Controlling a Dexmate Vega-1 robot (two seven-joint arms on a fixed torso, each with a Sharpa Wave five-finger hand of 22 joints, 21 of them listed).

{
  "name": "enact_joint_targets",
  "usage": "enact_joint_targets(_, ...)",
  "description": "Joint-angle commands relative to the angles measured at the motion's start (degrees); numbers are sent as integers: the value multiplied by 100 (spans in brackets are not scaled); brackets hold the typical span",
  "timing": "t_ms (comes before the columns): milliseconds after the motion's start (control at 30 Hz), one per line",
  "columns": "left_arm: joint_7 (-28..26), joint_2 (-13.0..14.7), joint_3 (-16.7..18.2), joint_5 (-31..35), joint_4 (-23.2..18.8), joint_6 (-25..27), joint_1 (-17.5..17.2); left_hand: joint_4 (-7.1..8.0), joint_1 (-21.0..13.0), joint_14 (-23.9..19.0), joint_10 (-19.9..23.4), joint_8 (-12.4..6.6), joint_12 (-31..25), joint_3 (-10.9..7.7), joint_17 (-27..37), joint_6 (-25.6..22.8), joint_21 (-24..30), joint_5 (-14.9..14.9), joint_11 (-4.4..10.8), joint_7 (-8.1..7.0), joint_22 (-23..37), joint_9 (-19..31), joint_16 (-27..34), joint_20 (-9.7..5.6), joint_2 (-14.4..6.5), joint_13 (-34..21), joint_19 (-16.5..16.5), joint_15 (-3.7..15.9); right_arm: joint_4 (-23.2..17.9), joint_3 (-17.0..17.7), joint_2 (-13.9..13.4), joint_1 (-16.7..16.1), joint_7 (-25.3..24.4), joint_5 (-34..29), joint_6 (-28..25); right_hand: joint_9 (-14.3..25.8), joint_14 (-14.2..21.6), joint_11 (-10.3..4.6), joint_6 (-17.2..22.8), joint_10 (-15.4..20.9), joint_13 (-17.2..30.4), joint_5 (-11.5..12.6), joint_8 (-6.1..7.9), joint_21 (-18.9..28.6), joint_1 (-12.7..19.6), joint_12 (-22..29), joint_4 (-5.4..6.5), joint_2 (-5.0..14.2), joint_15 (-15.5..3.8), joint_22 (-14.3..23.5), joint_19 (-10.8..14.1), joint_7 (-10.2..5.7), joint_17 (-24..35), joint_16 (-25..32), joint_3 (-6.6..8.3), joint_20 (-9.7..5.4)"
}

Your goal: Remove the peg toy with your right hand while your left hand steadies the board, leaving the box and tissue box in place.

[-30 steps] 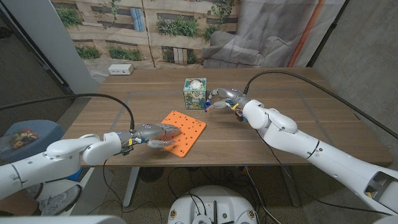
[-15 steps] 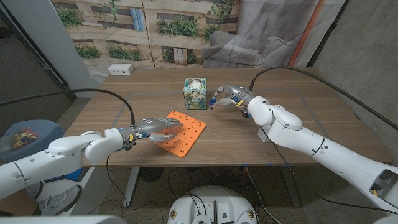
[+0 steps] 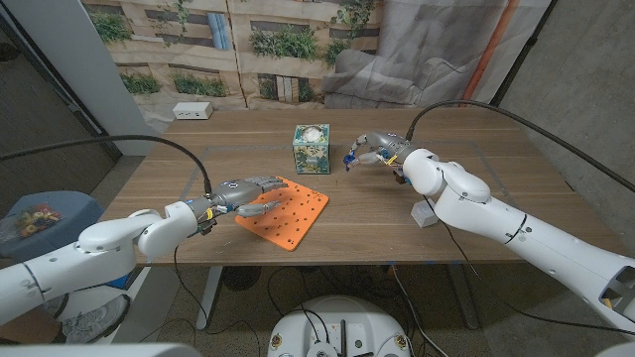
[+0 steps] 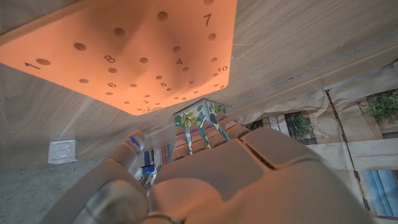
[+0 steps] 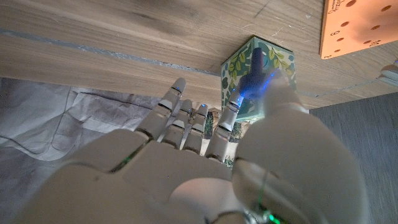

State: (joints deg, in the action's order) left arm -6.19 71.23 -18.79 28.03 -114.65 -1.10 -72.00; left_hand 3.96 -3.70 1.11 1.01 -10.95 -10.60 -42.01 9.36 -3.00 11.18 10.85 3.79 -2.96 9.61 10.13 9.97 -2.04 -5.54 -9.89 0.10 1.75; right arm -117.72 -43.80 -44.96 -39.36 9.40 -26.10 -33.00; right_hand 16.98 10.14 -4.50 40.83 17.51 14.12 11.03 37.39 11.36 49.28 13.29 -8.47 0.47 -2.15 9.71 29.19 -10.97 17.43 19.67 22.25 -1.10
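The orange peg board (image 3: 288, 215) lies at the table's front middle, its numbered holes bare (image 4: 143, 50). My left hand (image 3: 245, 192) hovers over the board's left edge with its fingers spread; in the left wrist view, my left hand (image 4: 236, 180) shows no contact with the board. My right hand (image 3: 379, 150) is right of the tissue box (image 3: 311, 149) and above the table, pinching a small blue peg toy (image 3: 349, 159). In the right wrist view the peg toy (image 5: 256, 70) sits between the thumb and a finger of my right hand (image 5: 186, 168), in front of the tissue box (image 5: 233, 70).
A small white box (image 3: 425, 215) sits on the table under my right forearm, also seen as the white box (image 4: 62, 151). A white socket block (image 3: 191, 111) lies at the back left. The board's corner (image 5: 360, 25) lies in front of the tissue box.
My right hand has carried the blue peg further right and back, away from the board. My left hand has slid from the board's middle to its left edge and lifted.
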Motion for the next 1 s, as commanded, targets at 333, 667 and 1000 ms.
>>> enact_joint_targets(333,-598,-736,-112,301,-103,1139,129,0,-46,-63,32,-25,-15,-42,3,-54,35,-25,39,-12,13,4,11,-523,-466,-2,123,262,103,177,-362,99,11,-139,-103,159,-6,-26,166,-7,-1,23,138,-19,-88,-16,-9,-6,-98,22,-5,-175,22,-32,-43,-15)
enact_joint_targets(667,-909,-1327,-306,199,74,1542,437,-19,-48,-99,65,-30,-21,-43,0,-91,36,-28,35,-10,12,4,15,-510,-446,-2,155,268,379,186,-466,189,-47,-390,21,157,35,-61,166,41,0,20,141,-1,-106,-1,-15,-5,-141,23,35,-176,27,-19,-62,-44)
enact_joint_targets(1000,-1169,-1813,-402,-210,350,1640,786,-76,-60,-125,89,-51,-23,-24,-8,-184,35,-37,34,-6,10,3,11,-507,-403,-1,190,270,777,50,-465,456,132,-818,111,155,60,-65,162,57,-1,24,141,3,-92,1,-35,-10,-152,23,47,-177,27,-12,-69,-49)
